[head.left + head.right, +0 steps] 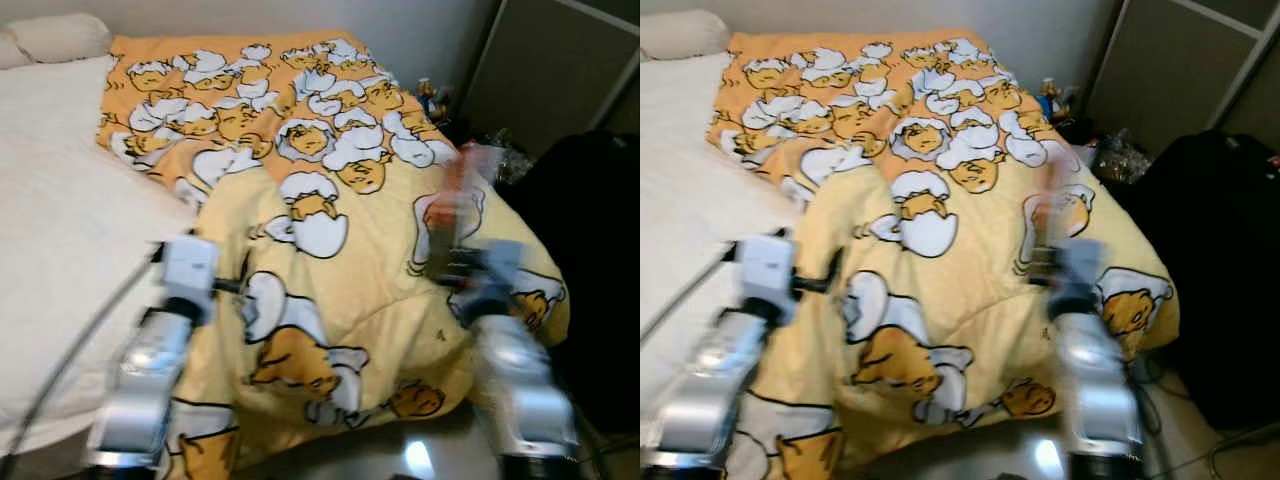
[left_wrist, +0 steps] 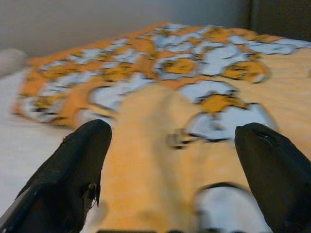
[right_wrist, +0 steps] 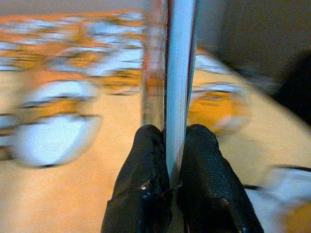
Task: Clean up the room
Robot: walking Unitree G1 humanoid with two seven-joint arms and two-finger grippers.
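Observation:
A yellow and orange duvet (image 1: 340,200) printed with egg cartoons covers the right half of the bed. My right gripper (image 3: 170,133) is shut on a thin flat item (image 3: 177,73), seen edge-on with a pale blue-white edge. In the left eye view that item (image 1: 455,195) stands upright as a blurred orange-red strip above the duvet's right side, with my right gripper (image 1: 450,265) under it. My left gripper (image 2: 172,141) is open and holds nothing, hovering low over the duvet's left fold (image 1: 235,285).
A white sheet (image 1: 60,200) and a pillow (image 1: 60,35) take up the bed's left half. A dark cabinet (image 1: 560,70) and a bulky black object (image 1: 590,250) stand to the right. Small clutter (image 1: 435,100) sits by the bed's far right corner.

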